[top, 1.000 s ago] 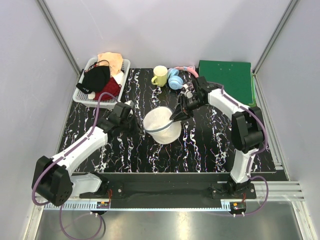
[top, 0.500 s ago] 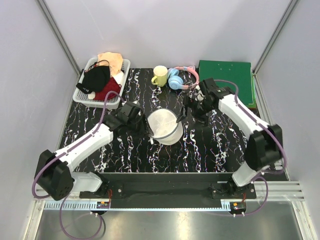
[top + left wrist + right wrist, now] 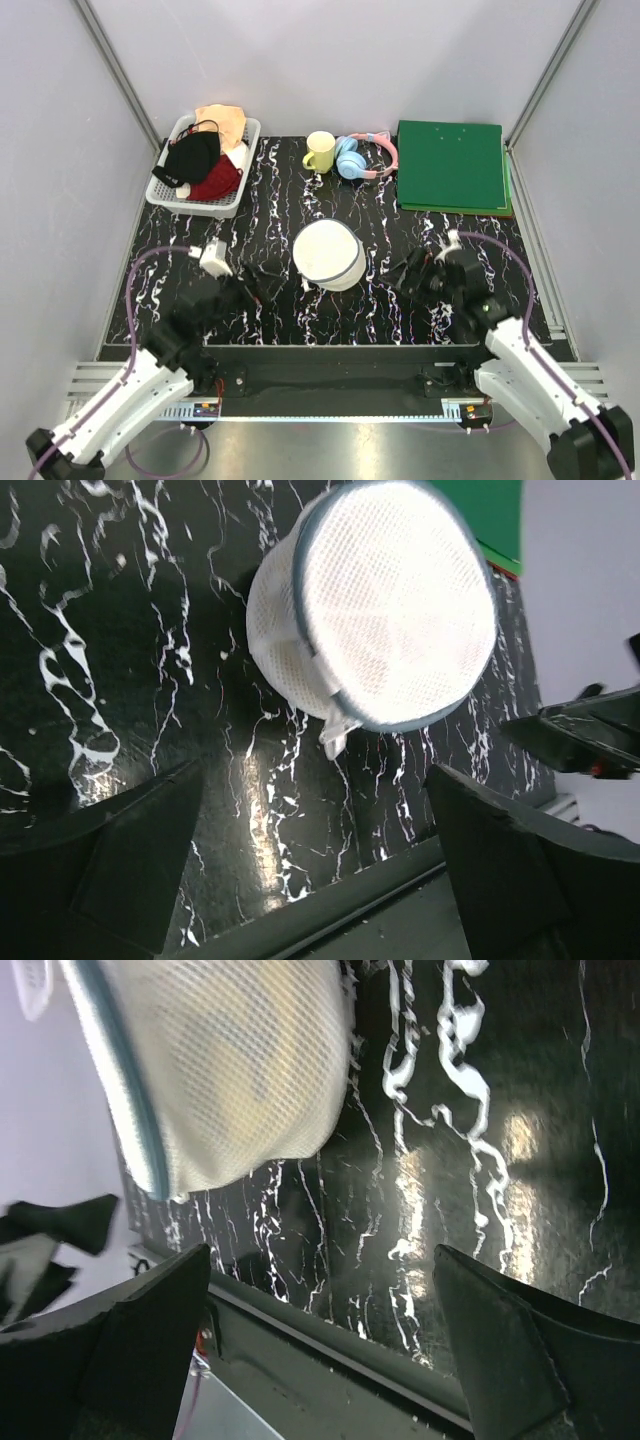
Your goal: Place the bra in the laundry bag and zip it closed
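Black marbled bench (image 3: 280,190), centre: laundry bag (image 3: 326,254), domes shut, bra (image 3: 235,1085) faintly yellow through mesh. Left arm (image 3: 175,340) and right arm (image 3: 500,330) now withdrawn to near edge, jaws spread, empty. Task likely complete, though full zip closure cannot be confirmed.

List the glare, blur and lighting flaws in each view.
Top external: even light, moving arms blurred, no glare on the table. Left wrist: lamp reflections on the glossy table below the laundry bag, the left fingers dark and out of focus. Right wrist: brighter glare patches, the right fingers blurred, a yellowish tint showing through the mesh.
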Action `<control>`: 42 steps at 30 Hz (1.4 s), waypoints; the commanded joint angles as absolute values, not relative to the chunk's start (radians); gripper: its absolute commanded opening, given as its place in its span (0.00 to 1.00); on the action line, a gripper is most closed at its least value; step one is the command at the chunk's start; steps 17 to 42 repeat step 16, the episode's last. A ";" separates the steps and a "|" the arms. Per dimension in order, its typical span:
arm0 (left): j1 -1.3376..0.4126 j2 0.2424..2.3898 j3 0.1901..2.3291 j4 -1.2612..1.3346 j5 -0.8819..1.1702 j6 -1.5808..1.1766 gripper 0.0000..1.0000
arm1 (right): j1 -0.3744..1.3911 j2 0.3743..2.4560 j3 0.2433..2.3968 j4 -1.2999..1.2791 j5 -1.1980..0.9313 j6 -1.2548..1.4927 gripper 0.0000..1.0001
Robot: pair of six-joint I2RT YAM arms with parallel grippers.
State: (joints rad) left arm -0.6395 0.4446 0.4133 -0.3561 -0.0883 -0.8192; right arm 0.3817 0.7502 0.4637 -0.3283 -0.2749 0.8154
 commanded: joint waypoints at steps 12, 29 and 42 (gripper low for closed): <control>-0.644 -0.162 -0.150 0.131 0.069 -1.077 0.99 | 0.388 0.029 0.003 -0.292 -0.184 1.279 1.00; -0.644 -0.100 -0.153 0.205 0.126 -1.072 0.99 | 0.387 0.020 0.003 -0.336 -0.224 1.230 1.00; -0.644 -0.100 -0.153 0.205 0.126 -1.072 0.99 | 0.387 0.020 0.003 -0.336 -0.224 1.230 1.00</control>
